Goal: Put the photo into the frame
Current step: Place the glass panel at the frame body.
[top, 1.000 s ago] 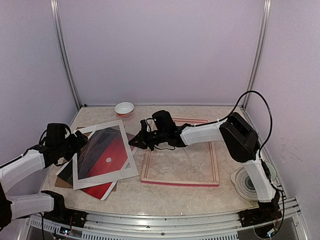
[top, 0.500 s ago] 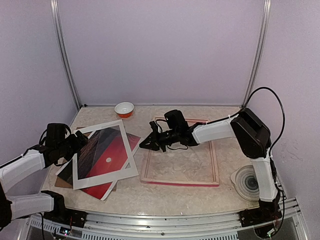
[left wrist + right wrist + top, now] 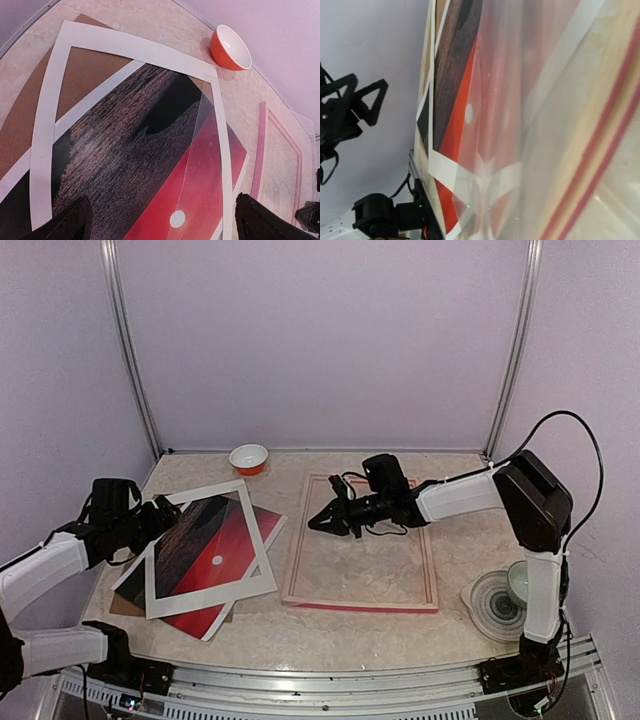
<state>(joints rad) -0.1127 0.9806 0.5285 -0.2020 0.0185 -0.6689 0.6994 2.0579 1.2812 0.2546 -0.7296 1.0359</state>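
Observation:
The photo (image 3: 230,540), red sky with a white sun over dark water, lies at the left under a white mat (image 3: 258,535) and on a brown backing board (image 3: 122,592). It also shows in the left wrist view (image 3: 130,165) and the right wrist view (image 3: 455,100). The pink frame (image 3: 360,605) lies flat at the middle, empty inside. My left gripper (image 3: 160,515) hovers open over the pile's left edge, its fingertips (image 3: 75,220) wide apart. My right gripper (image 3: 322,520) is over the frame's left rail, shut on a clear sheet (image 3: 535,125) whose left edge (image 3: 192,145) crosses the photo. Its fingers are hidden in the right wrist view.
An orange bowl (image 3: 249,457) stands at the back, behind the pile. A clear plate (image 3: 492,605) with a small bowl (image 3: 520,580) sits at the right front, beside the right arm. Walls close in the table at left, back and right.
My right gripper has moved to the right, from the pile's edge to over the frame's left rail, pulling the clear sheet along. The left gripper has barely moved.

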